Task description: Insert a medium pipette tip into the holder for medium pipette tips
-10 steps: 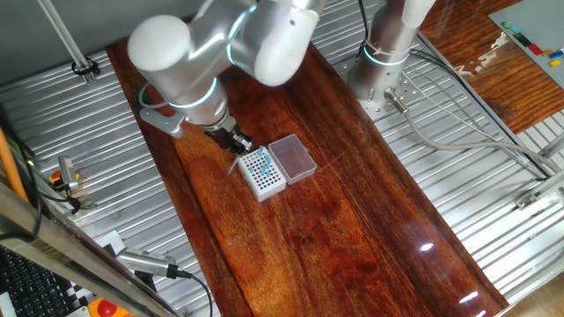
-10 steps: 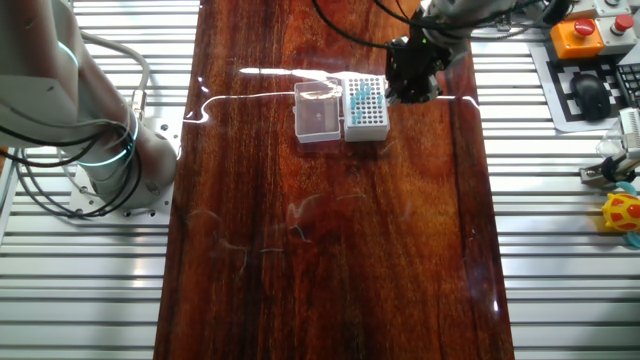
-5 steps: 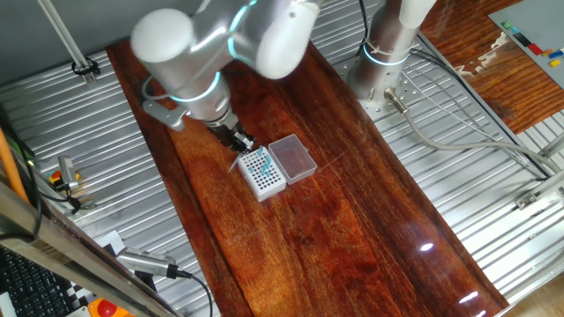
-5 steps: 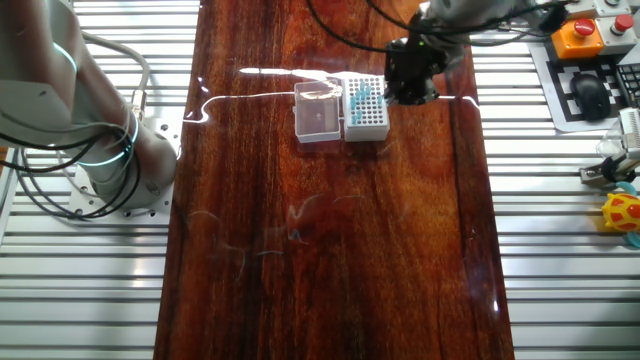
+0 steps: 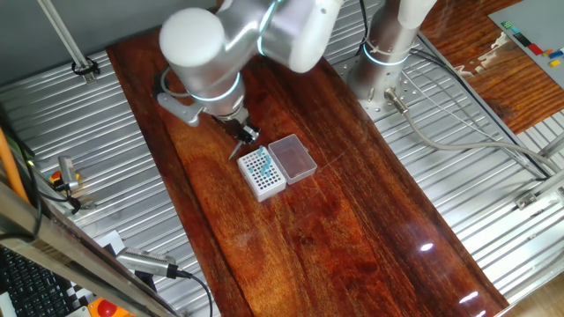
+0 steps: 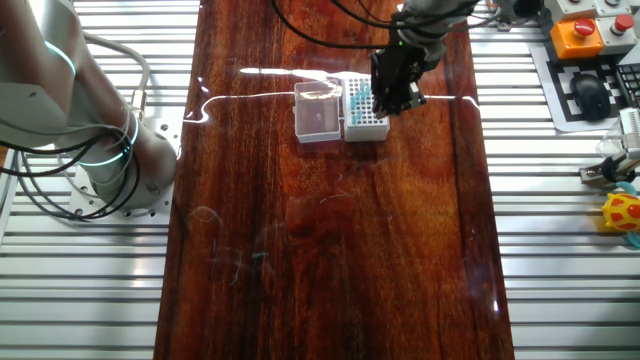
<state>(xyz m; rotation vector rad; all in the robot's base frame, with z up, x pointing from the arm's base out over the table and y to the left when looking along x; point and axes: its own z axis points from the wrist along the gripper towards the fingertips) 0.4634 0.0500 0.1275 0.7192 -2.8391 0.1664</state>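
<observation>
The holder for medium pipette tips (image 5: 262,173) is a small white box with a grid of dark holes, on the dark wooden table. Its clear pinkish lid (image 5: 293,158) lies open beside it. A few teal tips stand in the grid. My gripper (image 5: 248,136) hangs just above the box's far-left corner, fingers close together. The medium pipette tip (image 5: 235,151), a thin pale sliver, points down from the fingers, beside the box's edge. In the other fixed view the gripper (image 6: 392,96) covers the right side of the holder (image 6: 360,112); the tip is hidden there.
The arm's base (image 5: 381,62) stands beside the table's long edge. Ribbed metal surfaces (image 6: 560,230) flank the wooden board (image 6: 330,250). An orange button box, a mouse (image 6: 594,92) and a small toy (image 6: 622,213) lie at the right edge.
The arm has swung toward the holder. In the other fixed view the gripper has moved left, from beside the box to over its right edge. The holder and lid have not moved.
</observation>
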